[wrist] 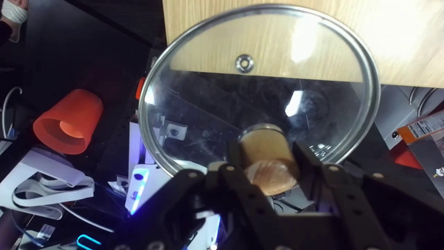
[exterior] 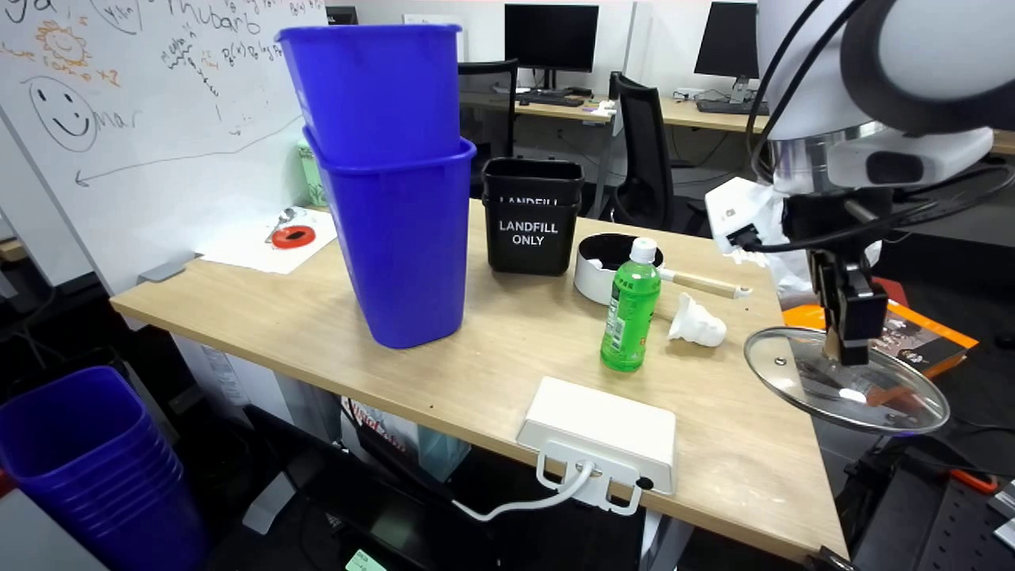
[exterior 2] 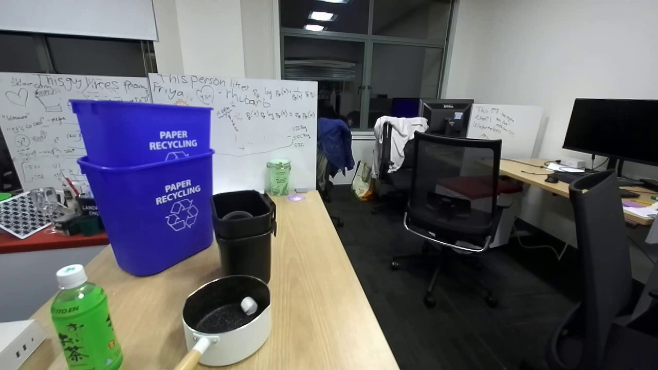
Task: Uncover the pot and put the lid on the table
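Observation:
My gripper [exterior: 844,342] is shut on the wooden knob of the see-through lid [exterior: 817,388]. The wrist view shows the knob [wrist: 265,149] between the two dark fingers and the lid's glass [wrist: 215,93] tilted beneath them. Held in the air, the lid hangs at the edge of the light-wood table [wrist: 399,41], partly over the wood and partly past it. The white-walled pot [exterior: 595,281], dark inside, stands uncovered on the table with a small white object in it. An exterior view shows the pot [exterior 2: 239,339] nearer; lid and gripper are out of that view.
A green bottle [exterior: 630,317] stands in front of the pot, with a crumpled white piece [exterior: 698,327] beside it. A white box [exterior: 603,432] sits at the table's edge. Black bins [exterior: 530,230] and tall blue bins [exterior: 404,238] stand further along. Orange-black boxes [exterior: 924,333] lie beyond the table.

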`<state>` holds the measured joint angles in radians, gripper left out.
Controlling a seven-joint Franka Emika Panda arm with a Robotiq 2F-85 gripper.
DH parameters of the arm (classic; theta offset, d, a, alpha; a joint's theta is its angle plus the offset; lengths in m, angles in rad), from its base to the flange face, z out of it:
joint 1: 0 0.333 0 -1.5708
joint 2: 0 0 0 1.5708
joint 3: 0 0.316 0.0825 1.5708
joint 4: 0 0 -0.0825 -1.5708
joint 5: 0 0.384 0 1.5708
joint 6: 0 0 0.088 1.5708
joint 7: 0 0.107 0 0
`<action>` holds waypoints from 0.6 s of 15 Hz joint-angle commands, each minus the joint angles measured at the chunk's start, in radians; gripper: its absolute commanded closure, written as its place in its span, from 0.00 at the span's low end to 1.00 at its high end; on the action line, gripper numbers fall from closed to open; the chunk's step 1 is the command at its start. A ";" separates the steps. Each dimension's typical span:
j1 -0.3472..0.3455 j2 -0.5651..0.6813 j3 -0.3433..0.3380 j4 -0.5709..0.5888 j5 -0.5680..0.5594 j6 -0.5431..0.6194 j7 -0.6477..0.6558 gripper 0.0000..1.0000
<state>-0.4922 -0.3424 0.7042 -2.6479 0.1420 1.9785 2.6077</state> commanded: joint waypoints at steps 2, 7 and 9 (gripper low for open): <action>-0.069 0.034 0.094 -0.062 0.051 0.149 0.000 0.84; -0.174 0.122 0.212 -0.118 0.038 0.323 0.000 0.84; -0.230 0.160 0.268 -0.125 0.030 0.371 0.000 0.84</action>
<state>-0.6355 -0.2309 0.8946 -2.7731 0.1698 2.2842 2.6076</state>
